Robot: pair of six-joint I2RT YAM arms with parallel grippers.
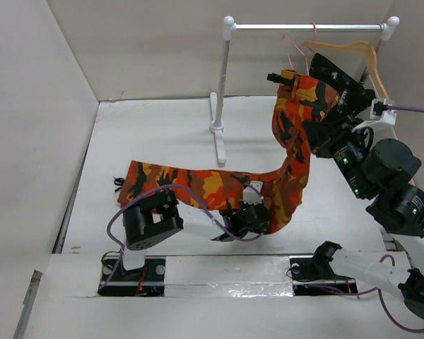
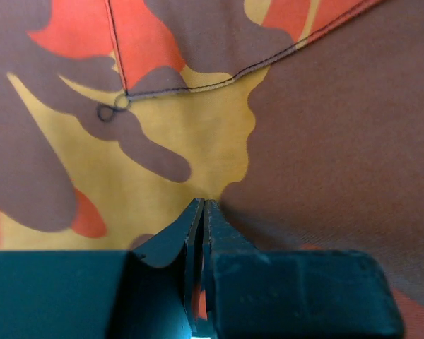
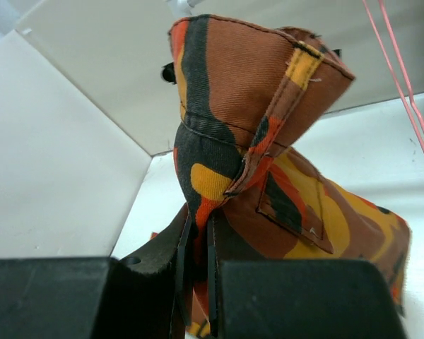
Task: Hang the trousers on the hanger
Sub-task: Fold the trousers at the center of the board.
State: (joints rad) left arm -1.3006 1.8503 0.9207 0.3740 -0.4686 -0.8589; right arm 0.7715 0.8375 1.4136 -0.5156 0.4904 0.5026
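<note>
Nearest the bases, left gripper [image 2: 203, 212]: fingers pressed together on a fold of the trousers [image 1: 198, 185], about mid-length, low over the table [image 1: 155, 134]; a sliver of orange cloth shows between the fingers.

Trousers: one end lies flat across the table towards the left; the cloth bends at the left pinch, then climbs to the right in a hanging band.

Right gripper [image 3: 198, 226]: raised, clamped on the bunched waist end – cloth plainly caught between the fingers.

Hanger [image 3: 408, 99]: thin pink wire, hooked on the white rail [image 1: 304, 27], near the lifted waist but apart from it; wooden hanger [image 1: 343, 48] just beside it on the same rail.

Risks, as judged: the wire hanger hangs free, so a nudge from the bunched cloth could swing it aside or unhook it; the trailing length may drag the waist out of the small right pinch; the wooden hanger could be snagged instead – it hangs so close.

Containers: none shows; the rail bears only the two hangers, the wire one bare, the wooden one with a black cloth on it.
</note>
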